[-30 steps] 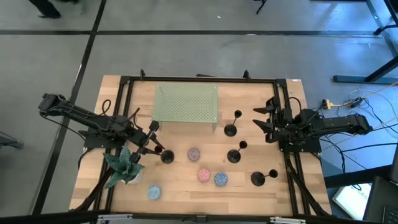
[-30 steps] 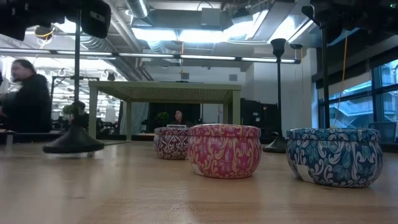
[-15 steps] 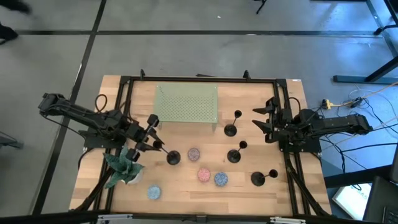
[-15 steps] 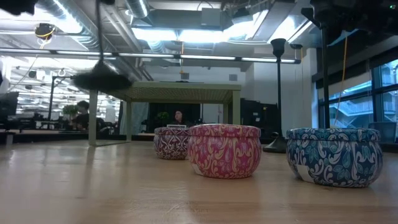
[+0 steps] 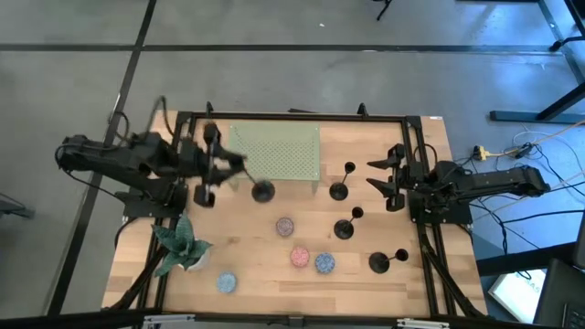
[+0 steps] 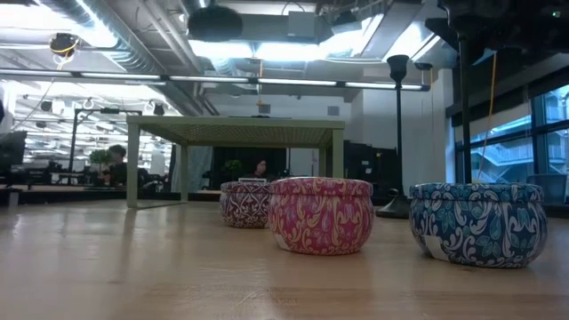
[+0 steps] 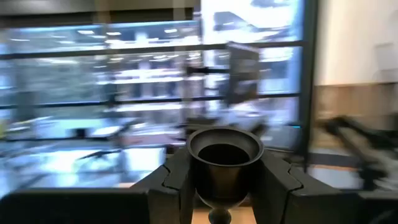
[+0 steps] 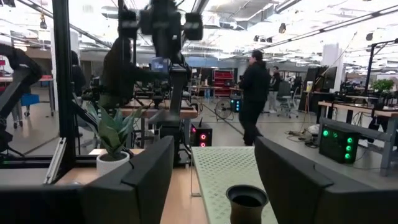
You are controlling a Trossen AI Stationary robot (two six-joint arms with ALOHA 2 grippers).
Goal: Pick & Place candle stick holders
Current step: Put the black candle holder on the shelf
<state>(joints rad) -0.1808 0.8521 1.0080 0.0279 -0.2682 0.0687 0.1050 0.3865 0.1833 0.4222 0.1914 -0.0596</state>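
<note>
Carrying a slim black candle stick holder point(image 5: 261, 191), the left gripper point(image 5: 222, 165) hangs high over the far left of the pale wooden table point(image 5: 384, 283), fingers clamped on the stem just under the small matte cup point(image 7: 225, 152), and the wrist view shows that cup wedged square between the two dark pads. From above, the holder's round flat base sits to the right of the gripper, right at the near edge of the pale green perforated platform point(image 5: 274, 152), though the long axis is about plumb. That's the relation to watch: the raised green deck lies just right of and beyond the gripper, so a placement there would likely need the upright stem only carried over and lowered until the base can meet the surface. Three more black holders stand on the right half of the table: one point(image 5: 340, 187) just right of the platform's corner, one point(image 5: 345, 227) nearer, and one point(image 5: 382, 261) nearest, all closer to the right gripper point(image 5: 388, 180), which waits with fingers spread wide at the right side. Smooth, thin metal stems and broad bases, top-light. Small round speckled candles point(image 5: 311, 260) dot the near middle, and a spiky green potted plant point(image 5: 180, 245) sits near left.
</note>
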